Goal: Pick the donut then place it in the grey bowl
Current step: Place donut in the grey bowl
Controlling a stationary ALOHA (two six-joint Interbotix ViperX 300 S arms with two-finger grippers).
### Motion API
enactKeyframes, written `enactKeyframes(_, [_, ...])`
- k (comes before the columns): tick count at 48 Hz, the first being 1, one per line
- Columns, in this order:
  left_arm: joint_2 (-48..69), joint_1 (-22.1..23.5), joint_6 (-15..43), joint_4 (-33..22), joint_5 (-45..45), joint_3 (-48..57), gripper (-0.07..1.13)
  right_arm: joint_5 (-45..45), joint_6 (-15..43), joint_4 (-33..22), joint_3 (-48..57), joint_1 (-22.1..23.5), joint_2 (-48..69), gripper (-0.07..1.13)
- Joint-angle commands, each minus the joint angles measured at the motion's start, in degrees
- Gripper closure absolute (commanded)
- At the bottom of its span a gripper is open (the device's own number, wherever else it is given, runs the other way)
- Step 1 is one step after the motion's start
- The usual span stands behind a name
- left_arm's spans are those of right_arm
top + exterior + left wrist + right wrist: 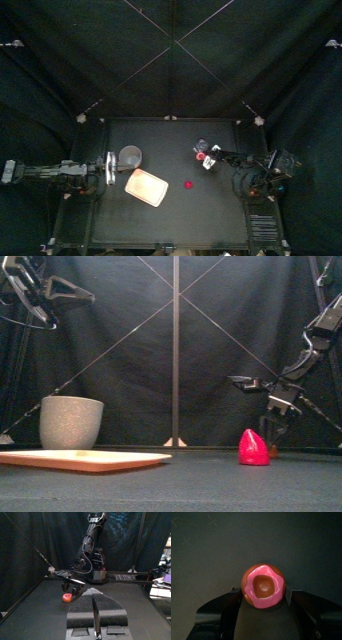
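Note:
The donut (263,587), brown with pink icing, sits between the jaws of my right gripper (264,598), which is shut on it. From above, the right gripper (202,152) hangs over the table's back right part, and the donut (205,156) shows only as a small red and white spot. The grey speckled cup (130,155) stands upright at the back left, well apart from the right gripper (257,386). The cup (71,421) is behind the tray. My left gripper (107,166) rests at the left edge beside the cup, shut and empty.
The flat pink tray (147,186) lies in front of the cup, seen low at the left as the tray (80,459). A small red toy (189,185) stands on the table near the middle, below the right gripper; the toy (253,446) is cone-shaped.

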State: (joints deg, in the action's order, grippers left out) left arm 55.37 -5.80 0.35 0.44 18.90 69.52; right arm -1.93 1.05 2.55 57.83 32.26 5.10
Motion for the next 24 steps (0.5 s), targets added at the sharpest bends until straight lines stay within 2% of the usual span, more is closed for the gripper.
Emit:
enactKeyframes(1, [-0.18, -0.18, 0.0, 0.09, 0.53, -0.7, 1.04, 0.26, -0.09, -0.09, -1.49, -0.18, 0.7, 0.28])
enactKeyframes(5, [-0.18, -0.09, 0.0, 0.09, 0.53, -0.44, 1.04, 0.35, -0.09, 0.26, -2.11, -0.53, 0.7, 0.32])
enactKeyframes(10, [-0.18, -0.18, 0.0, 0.0, 0.53, -0.35, 1.04, 0.79, 0.0, 0.44, -4.22, -2.64, 0.79, 0.33])
enactKeyframes(24, [-0.18, -0.18, 0.0, 0.0, 0.53, -0.26, 1.04, 7.73, -0.09, 0.62, -19.34, -13.36, -0.62, 0.33])
